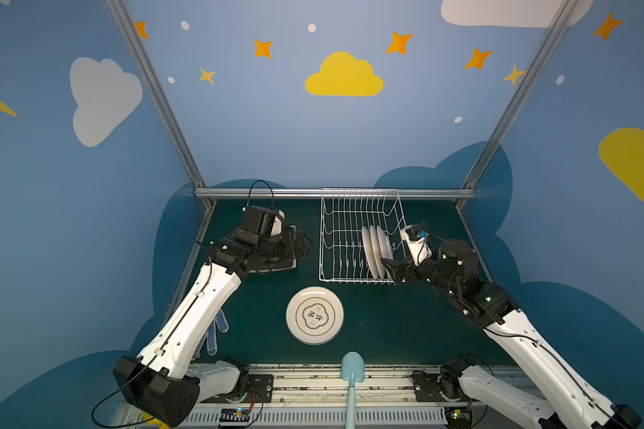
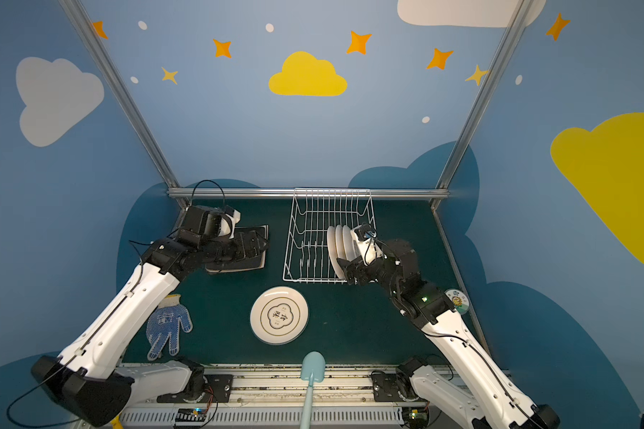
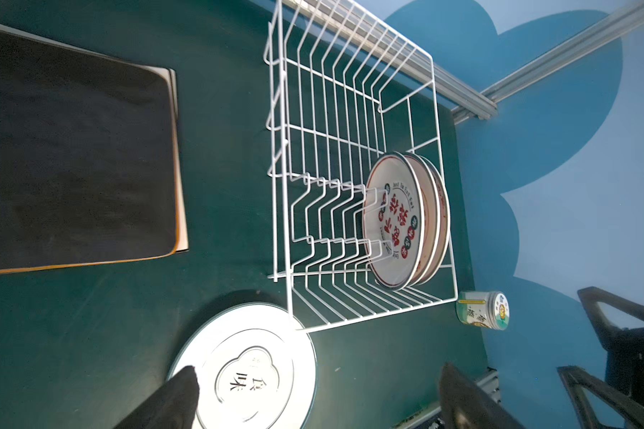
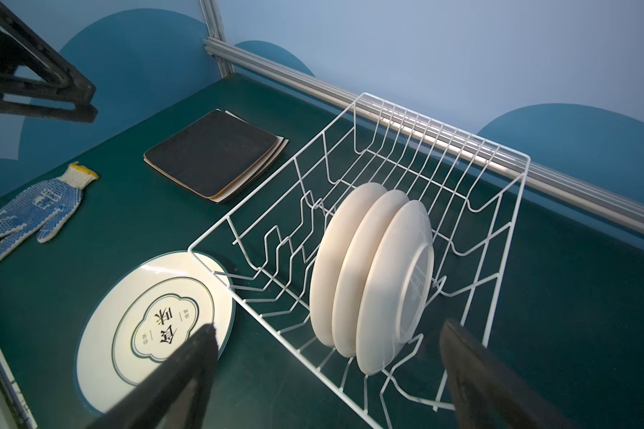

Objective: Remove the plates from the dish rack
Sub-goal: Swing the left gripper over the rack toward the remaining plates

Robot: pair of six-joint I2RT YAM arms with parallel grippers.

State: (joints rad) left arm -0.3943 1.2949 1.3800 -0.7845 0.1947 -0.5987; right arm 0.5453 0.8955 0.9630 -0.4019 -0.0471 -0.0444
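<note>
Plates [image 4: 372, 275] upright in dish rack [image 1: 341, 237], just beside right pincer [image 4: 328, 326]

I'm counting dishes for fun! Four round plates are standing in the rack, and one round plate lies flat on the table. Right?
Not quite. Three round plates stand in the rack, not four; the right wrist view shows their backs side by side. One round plate does lie flat on the table.
</note>
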